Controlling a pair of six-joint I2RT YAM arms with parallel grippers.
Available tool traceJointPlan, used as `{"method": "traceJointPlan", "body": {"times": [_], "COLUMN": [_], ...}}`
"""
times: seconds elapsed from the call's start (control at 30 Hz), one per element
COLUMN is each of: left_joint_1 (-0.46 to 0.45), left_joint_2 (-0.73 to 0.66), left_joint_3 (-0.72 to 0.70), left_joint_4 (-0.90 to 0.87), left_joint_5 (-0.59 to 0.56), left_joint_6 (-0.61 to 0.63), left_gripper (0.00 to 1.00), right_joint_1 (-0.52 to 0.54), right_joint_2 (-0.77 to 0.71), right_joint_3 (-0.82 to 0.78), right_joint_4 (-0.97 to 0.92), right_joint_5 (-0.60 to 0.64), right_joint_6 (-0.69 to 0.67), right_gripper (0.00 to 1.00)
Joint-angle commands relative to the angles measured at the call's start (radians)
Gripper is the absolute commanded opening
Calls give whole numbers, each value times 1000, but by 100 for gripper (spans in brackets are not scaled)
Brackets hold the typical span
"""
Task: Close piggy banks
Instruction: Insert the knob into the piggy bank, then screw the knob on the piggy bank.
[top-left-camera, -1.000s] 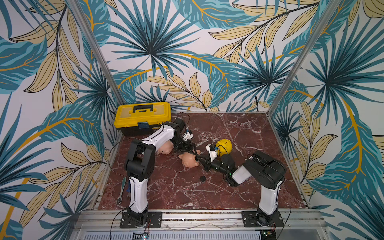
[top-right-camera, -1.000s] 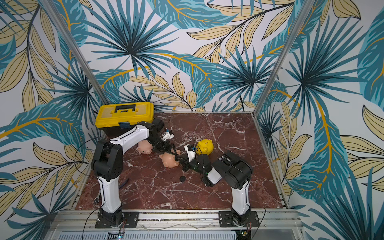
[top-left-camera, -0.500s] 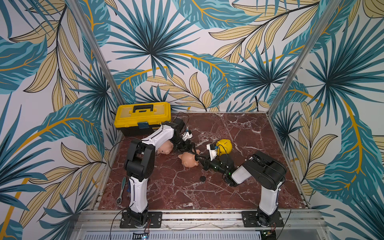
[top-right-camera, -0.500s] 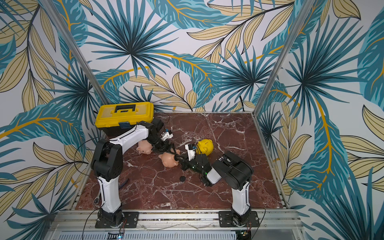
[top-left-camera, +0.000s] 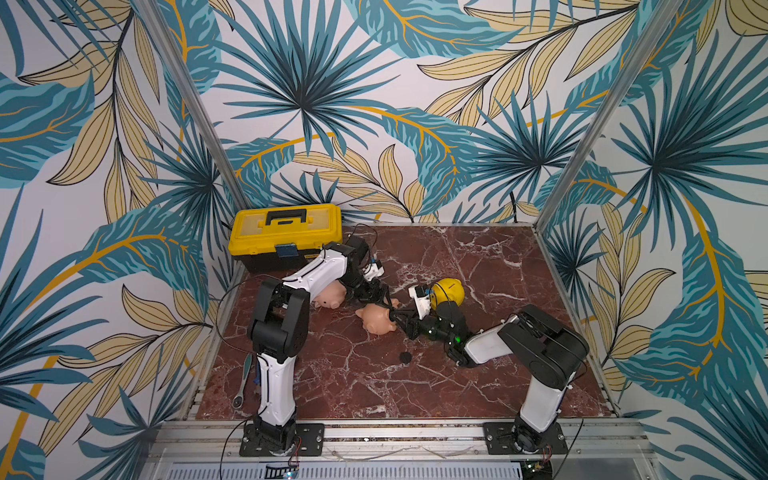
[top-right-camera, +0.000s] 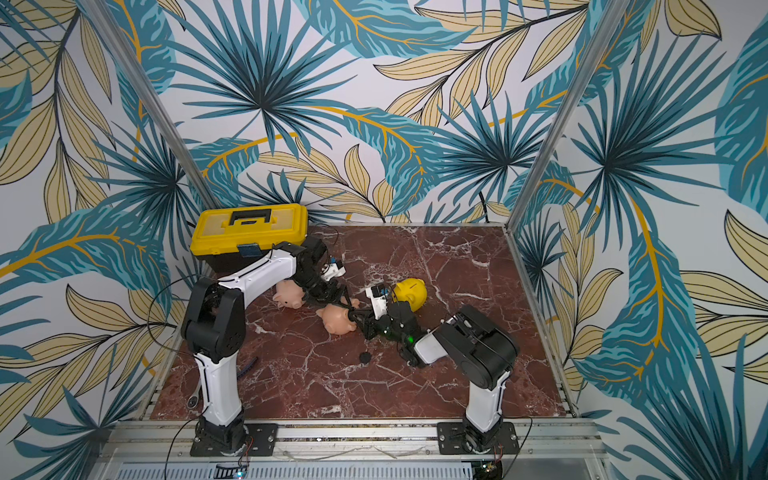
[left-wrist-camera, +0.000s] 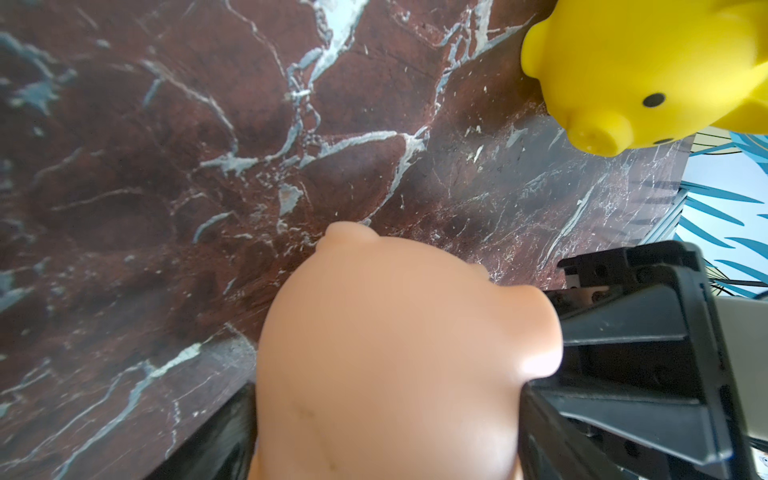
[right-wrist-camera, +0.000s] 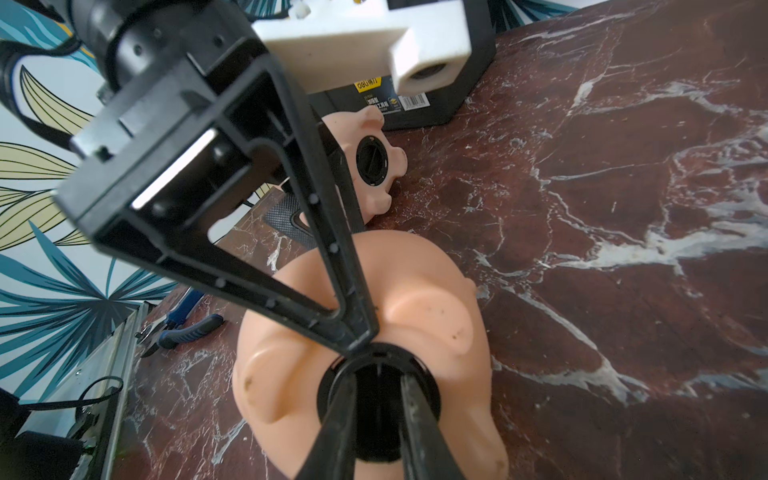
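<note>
Mid-bench (top-left-camera: 478, 374) lies the peach piggy bank (top-left-camera: 376, 319), its belly hole facing the right tool (top-left-camera: 398, 319). The left tool (top-left-camera: 384, 305) clamps its body. The right tool's narrowly parted tips meet the black plug (right-wrist-camera: 379, 390) head-on; I cannot tell whether they grip it.

In both top views the left gripper (top-left-camera: 384, 302) and right gripper (top-left-camera: 397, 319) meet in a dark knot too small to read, and the far pink piggy bank (top-left-camera: 332, 296) lies half hidden under the left arm (top-left-camera: 316, 270). From the left wrist the near peach piggy bank (left-wrist-camera: 395, 353) looms blurred, cut off at the frame's edge — the yellow piggy bank (left-wrist-camera: 648, 70) likewise. From the right wrist the toolbox (right-wrist-camera: 453, 99) shows only a black corner; whether the right fingertips (right-wrist-camera: 340, 411) touch the dark plug (right-wrist-camera: 428, 386) cannot be told.
</note>
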Motion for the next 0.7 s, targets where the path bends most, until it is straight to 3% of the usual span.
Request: {"method": "traceJointPlan", "body": {"times": [0.0, 0.67], "left_joint_1": [-26, -26], "left_joint_2": [45, 43], "left_joint_3": [-35, -35], "left_joint_4": [-32, -33], "left_joint_5": [-11, -9], "left_joint_6": [45, 48], "left_gripper": [87, 87], "right_joint_1": [-1, -62], "right_joint_2": [-10, -62], "right_joint_3": [39, 212], "right_joint_4": [-180, -599], "right_joint_5": [-38, -228], "right_joint_6": [-37, -77], "right_gripper": [21, 17]}}
